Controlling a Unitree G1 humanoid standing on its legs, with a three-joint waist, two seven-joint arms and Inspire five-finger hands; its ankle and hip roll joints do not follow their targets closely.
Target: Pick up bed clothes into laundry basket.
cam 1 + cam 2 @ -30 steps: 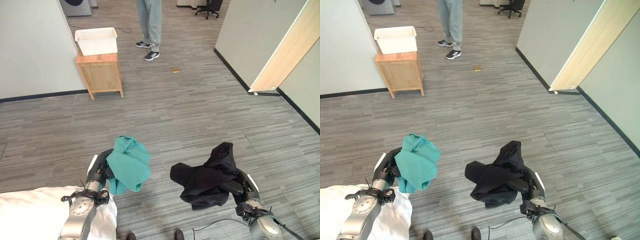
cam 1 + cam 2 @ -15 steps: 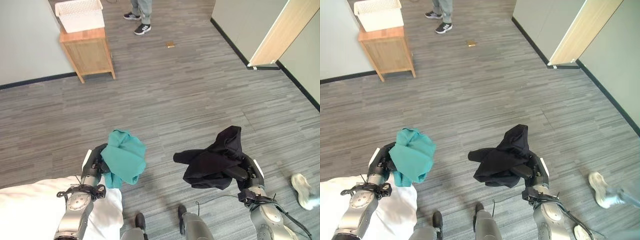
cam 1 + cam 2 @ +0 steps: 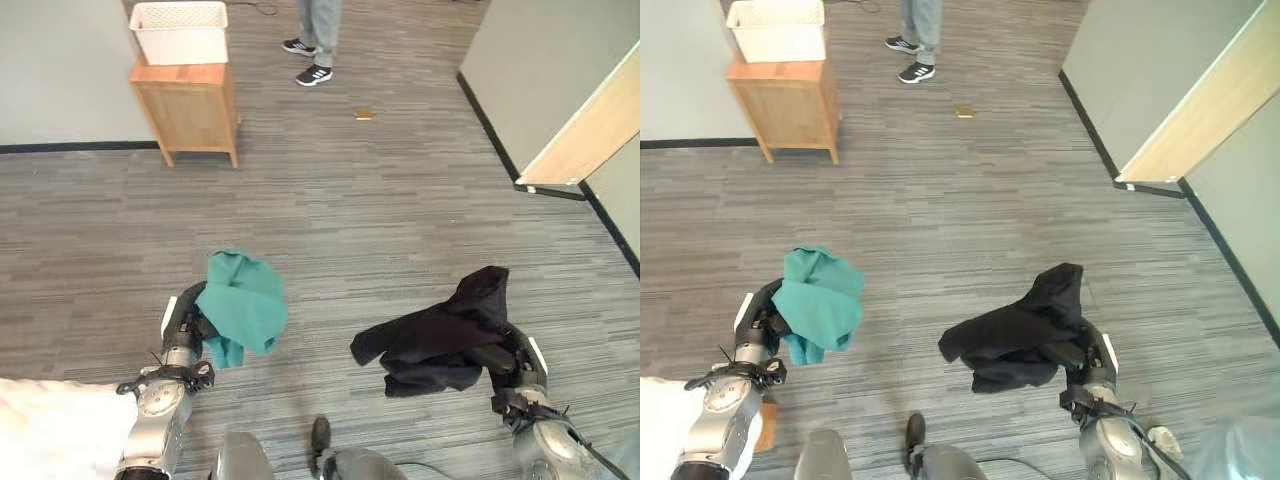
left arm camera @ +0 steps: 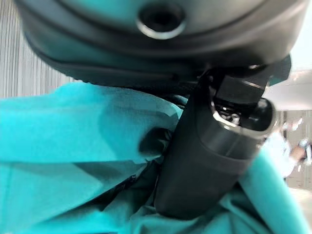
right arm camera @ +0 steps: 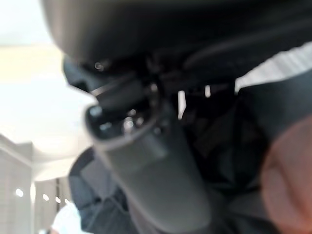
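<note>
Hands, nearest: left hand [image 3: 184,322] clenched on a bunched teal cotton garment [image 3: 241,305]; right hand [image 3: 516,357] clenched on a crumpled black garment [image 3: 440,332], sleeves trailing. Both garments look soft, light, likely to slip; best gripped at the bunched middle. Farthest: white slatted plastic laundry basket [image 3: 181,30] atop a small wooden cabinet [image 3: 188,112]; person's legs [image 3: 318,30] beyond.

Ahead of me a wooden cabinet [image 3: 190,108] stands against the wall [image 3: 60,70] on the grey plank floor [image 3: 380,220]. A person [image 3: 318,35] stands just beyond it, and I see a small tan object [image 3: 364,114] on the floor nearby.
</note>
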